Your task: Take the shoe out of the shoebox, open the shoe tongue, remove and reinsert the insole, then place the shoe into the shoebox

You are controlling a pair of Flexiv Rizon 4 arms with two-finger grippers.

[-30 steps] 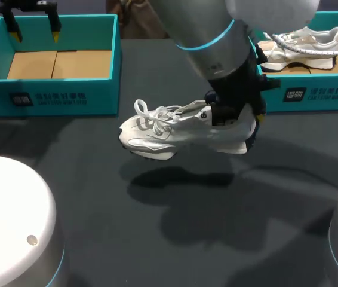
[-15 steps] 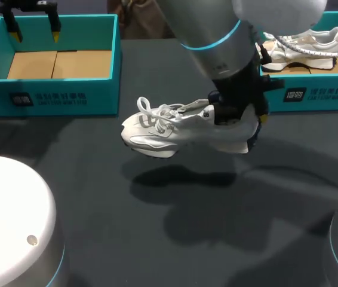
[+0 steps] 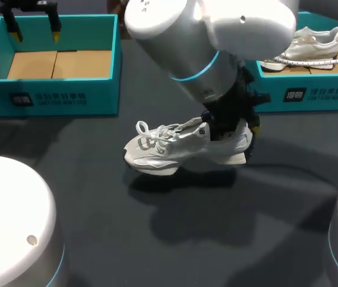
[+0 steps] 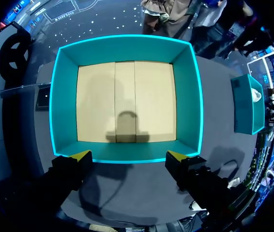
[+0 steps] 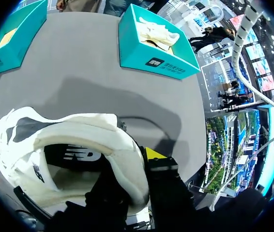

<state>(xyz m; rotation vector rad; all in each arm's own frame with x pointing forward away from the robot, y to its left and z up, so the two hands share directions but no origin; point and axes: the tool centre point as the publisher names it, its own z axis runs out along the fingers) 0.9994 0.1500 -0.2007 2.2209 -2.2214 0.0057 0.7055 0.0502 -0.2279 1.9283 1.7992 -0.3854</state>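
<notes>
Right wrist view first: what does the right gripper (image 5: 134,169) do with the shoe (image 5: 74,140)?

— It is clamped on the heel collar of the shoe. One finger is inside the opening. The other, with the yellow tip, presses on the outside of the heel.

Why does it hold there, in your opinion?

— Probably because the collar is a firm edge. This grip also leaves the tongue and the laces free at the front for the opening step, and it keeps the shoe level, sole down.

Where is the shoe relative to that gripper?

— In the head view the right gripper (image 3: 236,127) sits over the heel, and the shoe (image 3: 175,146) stretches from it toward the robot's left, toe first. It is low over the middle of the table (image 3: 157,239), with its shadow close beneath. The sole does not touch the table yet.

And farther out?

— Behind the right arm stands the right shoebox (image 3: 312,95) with a second shoe (image 3: 312,40) in it, well apart from the held shoe. At the far left is the left shoebox (image 3: 55,98), with its cardboard floor showing. The left gripper (image 3: 34,24) hangs above it, fingers spread, holding nothing. Probably it is parked there so that it does not hinder the right arm.
</notes>
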